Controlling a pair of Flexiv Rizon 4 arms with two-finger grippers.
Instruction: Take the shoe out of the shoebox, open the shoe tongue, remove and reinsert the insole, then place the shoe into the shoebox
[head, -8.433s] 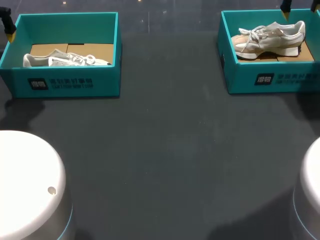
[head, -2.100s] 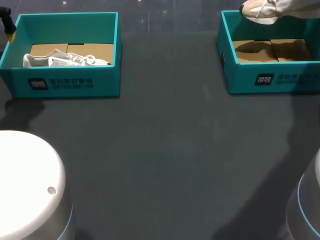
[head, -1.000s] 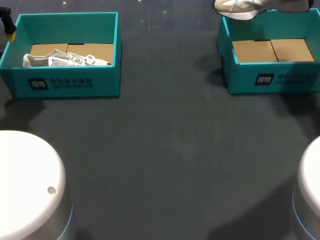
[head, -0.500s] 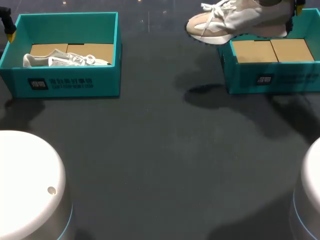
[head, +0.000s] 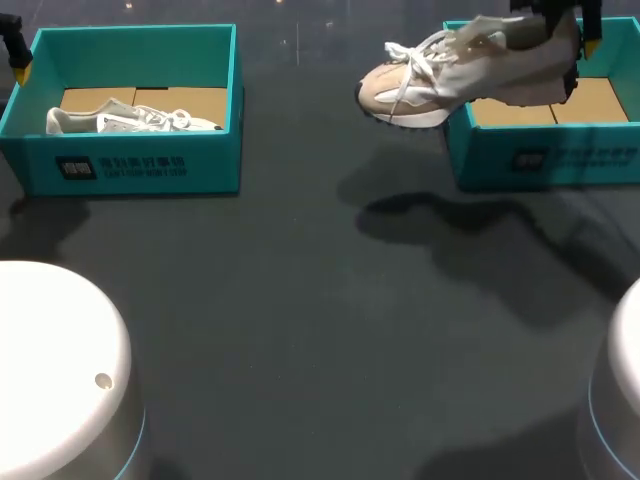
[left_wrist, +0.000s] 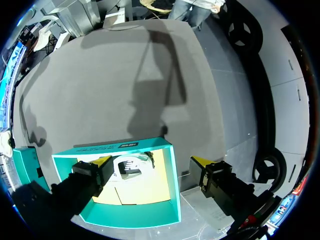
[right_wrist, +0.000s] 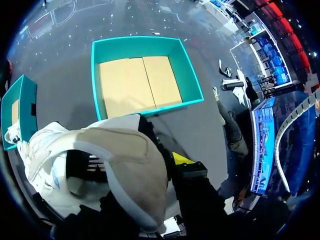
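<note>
Sneaker (head: 460, 65) hangs upper right, heel pinched in right gripper (head: 570, 35), clear of shoebox (head: 540, 160) for tabletop work; left gripper (left_wrist: 151, 162) spread.

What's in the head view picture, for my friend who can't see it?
The right pincer holds a beige-and-white sneaker in the air near an empty teal cardboard shoebox on the right. Another teal cardboard shoebox on the left holds a white sneaker.

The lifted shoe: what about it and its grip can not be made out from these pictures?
1. Right hand: head view, partly cut off by the top edge.
2. Its second finger: right wrist view, hidden by the shoe's heel.
3. Insole: right wrist view, the shoe's opening is too dark to tell.
</note>
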